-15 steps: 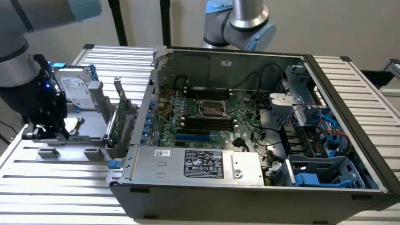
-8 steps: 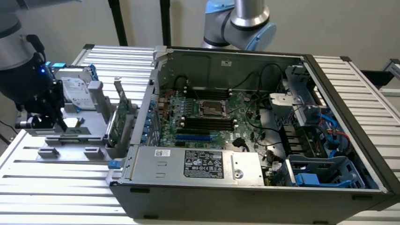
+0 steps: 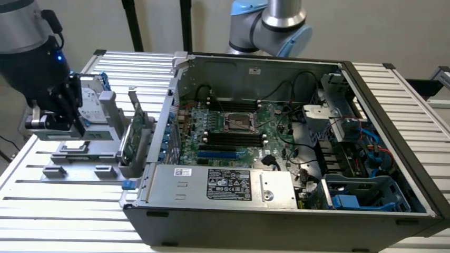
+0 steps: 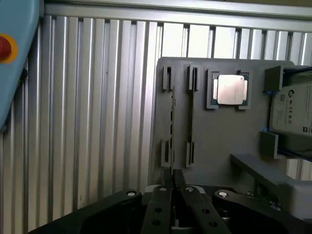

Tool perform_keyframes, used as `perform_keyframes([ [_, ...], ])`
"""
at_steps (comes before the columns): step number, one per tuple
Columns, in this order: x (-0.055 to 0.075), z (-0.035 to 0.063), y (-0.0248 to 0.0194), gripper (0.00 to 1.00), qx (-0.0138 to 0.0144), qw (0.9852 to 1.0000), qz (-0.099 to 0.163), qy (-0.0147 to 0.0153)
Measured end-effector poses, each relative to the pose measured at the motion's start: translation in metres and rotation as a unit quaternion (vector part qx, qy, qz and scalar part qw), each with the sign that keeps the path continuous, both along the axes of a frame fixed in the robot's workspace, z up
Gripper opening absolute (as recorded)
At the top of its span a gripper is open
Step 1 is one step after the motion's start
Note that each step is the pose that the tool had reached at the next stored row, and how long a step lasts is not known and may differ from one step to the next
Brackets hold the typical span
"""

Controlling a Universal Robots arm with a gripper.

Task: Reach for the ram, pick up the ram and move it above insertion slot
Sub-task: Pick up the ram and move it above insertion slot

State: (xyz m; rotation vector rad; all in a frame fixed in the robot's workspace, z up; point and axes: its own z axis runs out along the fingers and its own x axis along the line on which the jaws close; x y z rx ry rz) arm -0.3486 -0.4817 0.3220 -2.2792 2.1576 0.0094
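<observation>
We see the ram (image 4: 171, 114) edge-on as a long, thin, dark stick held upright in the gripper's closed fingers, lifted above the grey holder plate (image 4: 219, 131), well apart from the black insertion slots (image 3: 232, 138) on the motherboard (image 3: 271, 118).

Ribbed, silver-slatted table (image 3: 63, 195). Carries an open computer case (image 3: 281, 232), lid off, standing flat on the slats. Carries too, just beside the case on the exterior view's left, a grey holder plate (image 4: 219, 141), lying flat. Shows bare slats before the case and on the exterior view's right of it.
</observation>
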Motion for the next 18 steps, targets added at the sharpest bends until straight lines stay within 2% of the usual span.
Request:
perform_keyframes([
  [15,0.068,0.068,0.0001,0.13,0.0,1.0,0.0,0.0],
  [18,0.081,0.0788,0.0006,0.13,0.0,1.0,0.0,0.0],
])
